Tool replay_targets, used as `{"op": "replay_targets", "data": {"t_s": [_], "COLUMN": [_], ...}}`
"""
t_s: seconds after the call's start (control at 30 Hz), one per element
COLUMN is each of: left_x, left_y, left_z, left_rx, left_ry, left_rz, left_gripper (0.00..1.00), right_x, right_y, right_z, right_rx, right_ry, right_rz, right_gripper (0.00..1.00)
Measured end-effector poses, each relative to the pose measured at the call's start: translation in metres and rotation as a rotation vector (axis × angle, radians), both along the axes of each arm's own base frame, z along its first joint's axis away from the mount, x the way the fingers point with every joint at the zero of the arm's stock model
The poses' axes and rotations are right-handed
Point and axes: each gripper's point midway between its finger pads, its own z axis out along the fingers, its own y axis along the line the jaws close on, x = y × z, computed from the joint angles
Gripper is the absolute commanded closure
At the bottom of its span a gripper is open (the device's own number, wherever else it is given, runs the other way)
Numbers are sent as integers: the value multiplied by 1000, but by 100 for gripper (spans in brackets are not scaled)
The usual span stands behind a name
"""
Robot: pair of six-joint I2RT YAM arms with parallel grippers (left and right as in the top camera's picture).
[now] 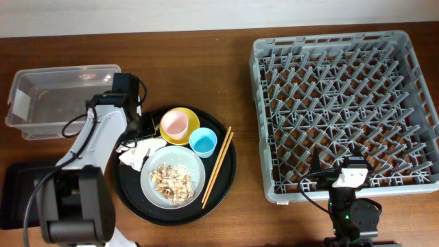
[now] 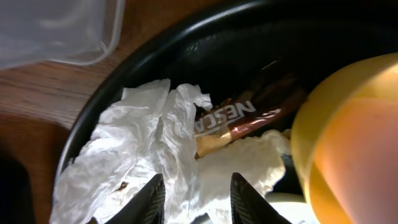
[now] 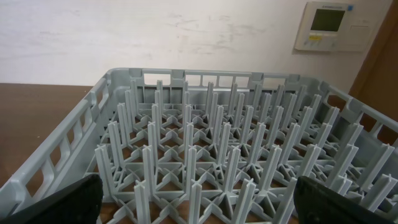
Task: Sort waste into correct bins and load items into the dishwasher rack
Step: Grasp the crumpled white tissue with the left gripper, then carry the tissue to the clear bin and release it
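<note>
The crumpled white napkin with its gold-brown wrapper lies at the left of the round black tray. My left gripper is open just above the napkin, one finger on each side of a fold. The pink cup sits in the yellow bowl, next to the light-blue cup. The chopsticks lie beside the grey plate holding food scraps. My right gripper is open and empty at the dishwasher rack's near edge.
The clear plastic box stands at the far left, behind the left arm. The flat black tray lies at the front left, partly under the arm's base. Bare wooden table lies between the round tray and the rack.
</note>
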Motion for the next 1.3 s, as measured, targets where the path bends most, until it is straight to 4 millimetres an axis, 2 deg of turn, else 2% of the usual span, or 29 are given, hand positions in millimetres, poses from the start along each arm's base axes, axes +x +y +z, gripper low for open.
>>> {"op": "replay_targets", "data": {"t_s": [0.13,0.2,0.23,0.27,0.3,0.4,0.53,0.8,1.13,1.3], "left_x": [-1,0,1,0,0,-3,-18,-35,-41,-14], "left_y": [2,3,3,3,3,3,4,-2,-3,-3], "left_z": [-14,-14,-14,-14,-14,-15,-11,62,120,182], "left_rx": [14,16,16,16,16,19,21,-21,-32,-37], "left_ry": [35,30,29,30,31,44,110,-3,-200,-510], "left_rz": [2,2,0,3,3,2,5,3,2,1], "left_gripper": [67,76,83,96,99,99,99,99,99,99], "right_x": [0,0,0,0,0,0,0,0,0,0], "right_y": [0,0,0,0,0,0,0,0,0,0], "right_z": [0,0,0,0,0,0,0,0,0,0], "right_rx": [1,0,0,0,0,0,0,0,0,0], "right_ry": [0,0,0,0,0,0,0,0,0,0], "right_rz": [0,0,0,0,0,0,0,0,0,0], "right_gripper": [2,2,2,2,2,2,2,2,2,2]}}
